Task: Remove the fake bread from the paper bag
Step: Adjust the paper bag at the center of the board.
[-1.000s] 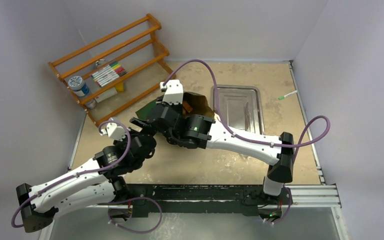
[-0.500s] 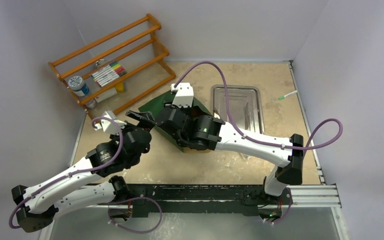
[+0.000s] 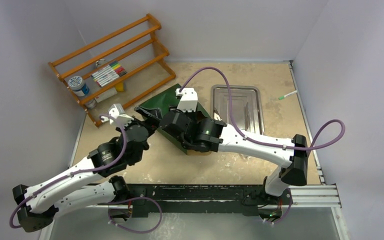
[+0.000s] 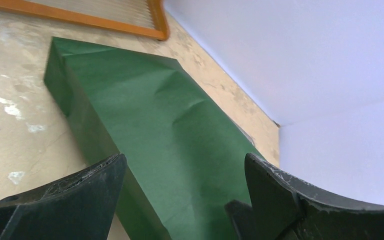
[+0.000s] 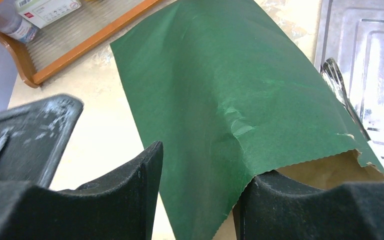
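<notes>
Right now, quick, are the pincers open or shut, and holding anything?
Left pincer: open, holding nothing, over the paper bag.
Right pincer: open, holding nothing, at the bag's mouth.

The large dark green paper bag (image 3: 169,94), its brown kraft mouth gaping beneath my right gripper (image 5: 200,167), lies on the sandy table (image 3: 275,115), green face up. That gripper has drawn back to the right toward the mouth end, and its jaws have spread wider. My left gripper (image 3: 148,118), jaws a touch wider too, has pushed forward from the near left up to the bag's left side.
</notes>
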{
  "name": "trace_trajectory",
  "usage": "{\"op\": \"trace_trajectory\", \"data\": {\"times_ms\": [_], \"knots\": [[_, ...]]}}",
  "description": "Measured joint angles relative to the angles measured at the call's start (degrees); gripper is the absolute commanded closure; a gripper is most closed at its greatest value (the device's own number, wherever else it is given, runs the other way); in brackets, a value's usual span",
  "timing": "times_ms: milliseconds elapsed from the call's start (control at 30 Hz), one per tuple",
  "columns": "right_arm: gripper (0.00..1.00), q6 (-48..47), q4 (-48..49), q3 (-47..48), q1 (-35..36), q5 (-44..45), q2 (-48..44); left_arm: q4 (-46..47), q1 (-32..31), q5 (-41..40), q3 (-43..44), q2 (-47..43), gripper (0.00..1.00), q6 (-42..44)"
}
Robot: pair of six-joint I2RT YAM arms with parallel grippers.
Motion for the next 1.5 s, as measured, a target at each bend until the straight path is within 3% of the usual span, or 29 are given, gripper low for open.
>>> {"op": "trace_trajectory", "data": {"times_ms": [167, 367, 700, 1067, 1500], "knots": [[0.47, 0.46, 0.87, -1.18, -1.53, -1.77, -1.92, 10.16, 0.0, 6.36, -6.23, -7.28, 0.12, 8.46], [0.47, -0.02, 2.32, -0.76, -4.31, -4.48, -3.32, 15.13, 0.0, 13.97, -8.85, -12.83, 0.12, 15.34], [0.46, -2.25, 1.97, 9.09, -8.39, -10.91, 0.92, 15.69, 0.0, 25.83, -7.96, -7.65, 0.13, 22.93], [0.46, -3.93, -0.46, 17.25, -9.31, -15.56, 7.32, 13.35, 0.0, 28.44, -6.51, -10.6, 0.09, 25.62], [0.46, -4.98, -1.03, 17.57, -9.35, -17.9, 8.39, 9.51, 0.0, 29.0, 2.21, 2.32, 0.06, 30.75]]}}
